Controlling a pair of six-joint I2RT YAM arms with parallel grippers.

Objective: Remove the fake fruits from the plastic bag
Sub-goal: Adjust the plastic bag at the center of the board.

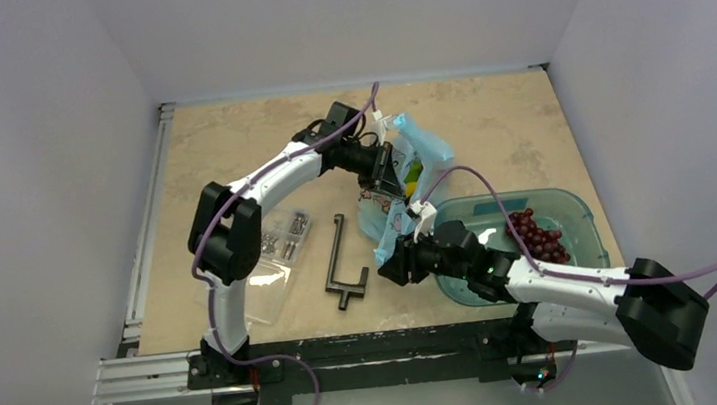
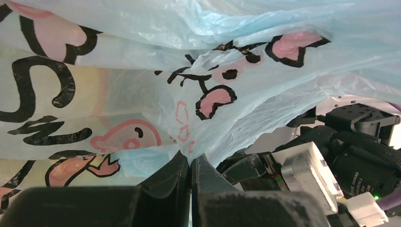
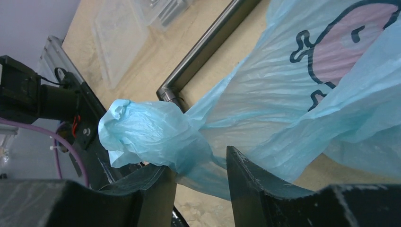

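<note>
Seen from above, the plastic bag (image 1: 426, 150) stretches over the counter (image 1: 228, 146) between the left hand (image 1: 387, 174) and the right hand (image 1: 393, 259), beside a teal bin (image 1: 581, 209) holding a grape bunch (image 1: 536, 237). At the left wrist, the fingers (image 2: 168, 182) are pressed together on the bag's printed film. At the right wrist, the fingers (image 3: 156, 189) stand partly apart around a bunched blue corner; I cannot tell whether they clamp it.

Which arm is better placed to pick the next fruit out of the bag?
Probably right. The left gripper is shut on the plastic bag, anchoring it; the right gripper merely stands around a bag corner, beside the teal bin where grapes lie.
</note>
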